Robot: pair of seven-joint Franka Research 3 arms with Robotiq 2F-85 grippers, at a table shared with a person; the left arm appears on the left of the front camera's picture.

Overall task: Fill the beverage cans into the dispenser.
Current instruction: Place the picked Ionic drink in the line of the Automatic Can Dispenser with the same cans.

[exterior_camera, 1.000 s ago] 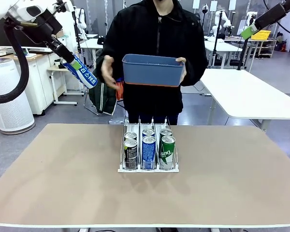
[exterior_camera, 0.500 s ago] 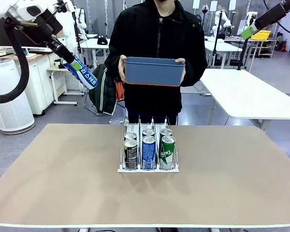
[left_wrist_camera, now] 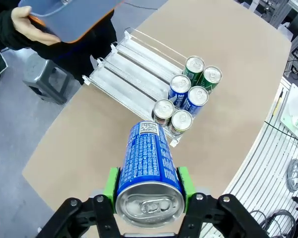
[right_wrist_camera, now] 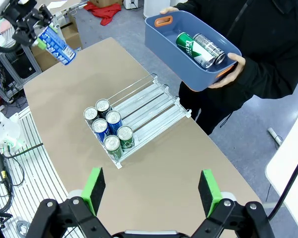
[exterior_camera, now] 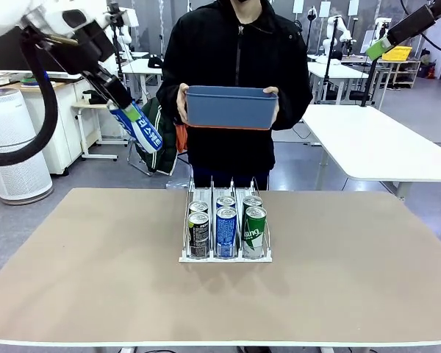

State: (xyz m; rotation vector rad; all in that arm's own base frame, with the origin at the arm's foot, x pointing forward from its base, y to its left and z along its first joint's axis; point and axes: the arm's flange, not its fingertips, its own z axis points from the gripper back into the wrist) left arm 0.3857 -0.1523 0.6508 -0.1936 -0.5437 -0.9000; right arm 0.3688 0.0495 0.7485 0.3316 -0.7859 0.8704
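Blue-and-white can (left_wrist_camera: pixel 146 158) is held by its side walls between the pads of the left gripper (left_wrist_camera: pixel 148 182), judged stiff, slick, easily dented; fingers of the right gripper (right_wrist_camera: pixel 152 191) are spread wide, empty.

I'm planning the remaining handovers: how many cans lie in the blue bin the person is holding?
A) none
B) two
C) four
B: the right wrist view looks down into the bin, where a green can and a dark can lie side by side.
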